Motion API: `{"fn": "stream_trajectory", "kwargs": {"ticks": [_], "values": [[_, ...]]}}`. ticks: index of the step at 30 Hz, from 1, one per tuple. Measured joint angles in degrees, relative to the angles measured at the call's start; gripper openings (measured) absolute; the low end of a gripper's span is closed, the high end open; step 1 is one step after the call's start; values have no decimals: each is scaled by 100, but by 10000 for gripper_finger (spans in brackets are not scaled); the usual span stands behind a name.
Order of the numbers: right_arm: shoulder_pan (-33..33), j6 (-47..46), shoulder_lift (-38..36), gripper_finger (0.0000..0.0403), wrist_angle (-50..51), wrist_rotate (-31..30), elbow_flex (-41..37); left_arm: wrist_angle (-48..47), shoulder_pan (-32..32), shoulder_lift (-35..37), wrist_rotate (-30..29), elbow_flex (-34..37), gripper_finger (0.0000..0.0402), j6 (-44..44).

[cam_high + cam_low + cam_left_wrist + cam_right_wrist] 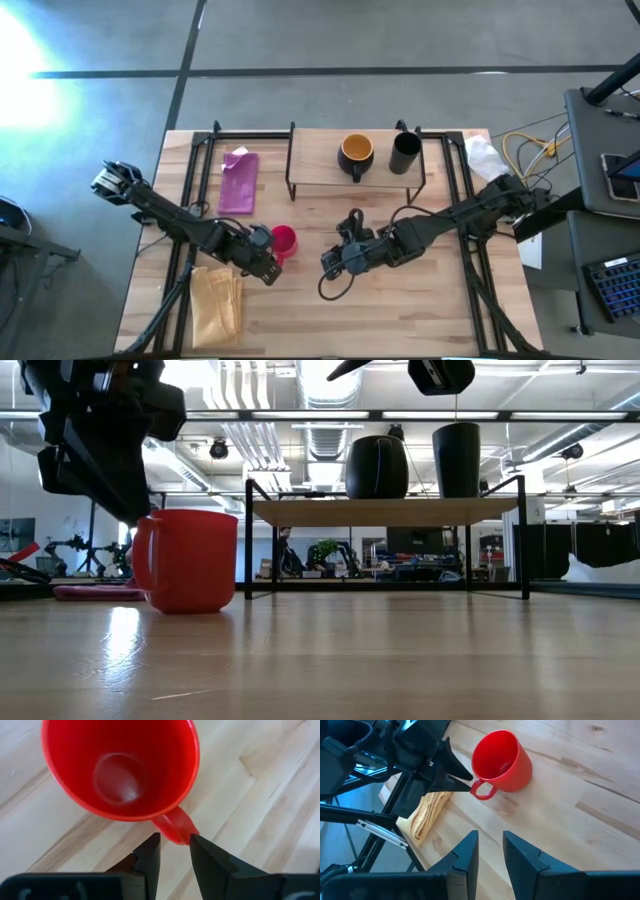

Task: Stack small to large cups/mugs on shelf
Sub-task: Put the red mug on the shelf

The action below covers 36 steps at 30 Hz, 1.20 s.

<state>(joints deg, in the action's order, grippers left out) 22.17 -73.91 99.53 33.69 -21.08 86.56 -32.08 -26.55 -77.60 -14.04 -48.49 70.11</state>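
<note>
The red mug stands upright on its base on the tabletop, left of centre, and shows in the low view. My left gripper is at the mug's handle, part open. My right gripper hovers over bare table to the mug's right, open and holding nothing. The shelf stands at the far middle of the table. On it are the dark mug with a yellow inside and, to its right, the tall black cup. My left gripper reaches the red mug's handle at its outer bow, with the two fingertips parted. It comes slanting down from the table's left and far side. The mug stays upright with its base on the table.
A pink cloth lies left of the shelf and a folded yellow cloth lies near the left front corner. A white crumpled thing lies at the far right. Black frame rails run along both table sides. Bare wood stretches in front of the shelf.
</note>
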Motion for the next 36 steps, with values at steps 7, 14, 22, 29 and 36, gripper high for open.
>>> {"fn": "stream_trajectory", "kwargs": {"ticks": [7, 14, 22, 29, 36], "values": [[0, 0, 0, 82, 5, 0, 0, 96, -11, 2, -21, 7, 91, -2], [2, -2, 0, 82, 5, 2, 0, 66, -22, 35, -23, 11, 91, -157], [4, 0, 0, 82, 18, 2, 0, -387, -144, 108, -32, 2, 91, -142], [2, 0, 0, 82, 40, 2, 0, -434, -142, -97, -38, 24, 91, 138], [2, -2, 0, 82, 41, 2, 0, -117, -142, -383, 0, 15, 91, 157]]}}
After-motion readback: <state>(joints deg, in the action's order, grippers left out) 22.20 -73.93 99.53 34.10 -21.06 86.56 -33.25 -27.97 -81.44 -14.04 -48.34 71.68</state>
